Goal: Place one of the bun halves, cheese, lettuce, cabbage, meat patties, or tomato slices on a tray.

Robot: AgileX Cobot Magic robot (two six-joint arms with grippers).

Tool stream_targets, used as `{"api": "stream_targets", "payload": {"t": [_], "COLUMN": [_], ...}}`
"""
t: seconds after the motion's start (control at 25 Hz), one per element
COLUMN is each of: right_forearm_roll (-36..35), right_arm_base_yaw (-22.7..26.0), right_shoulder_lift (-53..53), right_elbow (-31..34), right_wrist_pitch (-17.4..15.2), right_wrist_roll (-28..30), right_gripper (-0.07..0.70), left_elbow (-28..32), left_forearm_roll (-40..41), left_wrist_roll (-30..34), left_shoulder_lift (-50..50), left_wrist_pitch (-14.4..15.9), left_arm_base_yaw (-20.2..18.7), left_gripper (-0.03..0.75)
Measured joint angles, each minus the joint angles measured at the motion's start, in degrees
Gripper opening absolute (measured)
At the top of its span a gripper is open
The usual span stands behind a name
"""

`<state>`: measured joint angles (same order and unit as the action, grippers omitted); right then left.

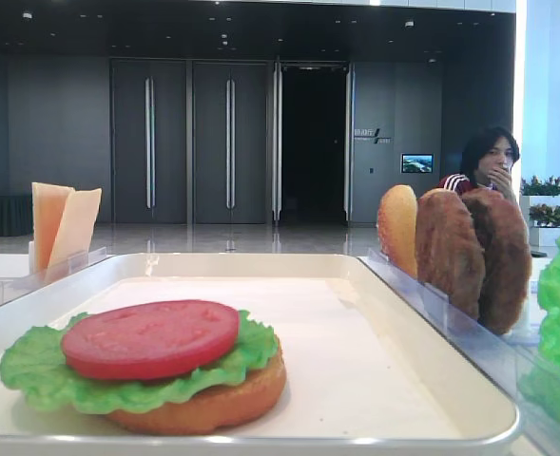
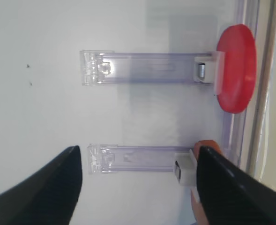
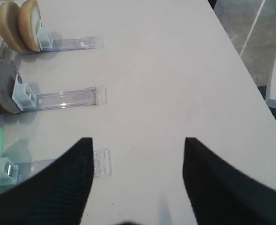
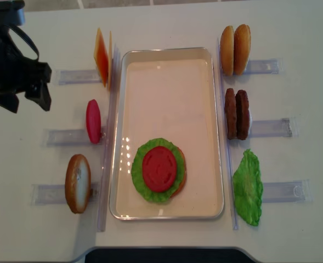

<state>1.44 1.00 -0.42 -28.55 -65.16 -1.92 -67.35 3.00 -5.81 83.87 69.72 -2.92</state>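
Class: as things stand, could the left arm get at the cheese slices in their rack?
Probably yes: the left gripper is open and empty, the cheese stands just beside it, nothing between.

A white bench (image 4: pixel 166 22) carries six clear plastic racks (image 4: pixel 271 127), three lying along each long side of a tray with their outer ends pointing toward the bench's edges. Beyond the far end of the bench, a dark wall holds tall grey double doors (image 1: pixel 189 142) and an open black doorway (image 1: pixel 313 142) beside them. Right of that doorway, a dark-haired person (image 1: pixel 489 161) sits with a hand at the mouth, potted flowers (image 1: pixel 544 195) just beside them.
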Motion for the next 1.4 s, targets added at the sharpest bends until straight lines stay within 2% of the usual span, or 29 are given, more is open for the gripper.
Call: {"api": "stream_targets", "payload": {"t": [0.28,0.6,1.4], "right_forearm_roll": [0.00,0.00,0.00], "right_arm_base_yaw": [0.00,0.00,0.00], "right_shoulder_lift": [0.00,0.00,0.00], "right_elbow": [0.00,0.00,0.00], "right_wrist_pitch": [0.00,0.00,0.00], "right_wrist_roll": [0.00,0.00,0.00], "right_gripper": [0.430,0.430,0.430], "left_elbow": [0.00,0.53,22.47], "left_forearm_roll": [0.28,-1.14,-3.00], "left_wrist_roll": [0.63,0.86,0.81], "left_shoulder_lift": [-2.09,-16.26,-57.82], "left_wrist_pitch": [0.05,0.57,2.07], "left_arm_base_yaw": [1.04,1.04,1.04], "left_gripper": [0.579,0.579,0.579]}}
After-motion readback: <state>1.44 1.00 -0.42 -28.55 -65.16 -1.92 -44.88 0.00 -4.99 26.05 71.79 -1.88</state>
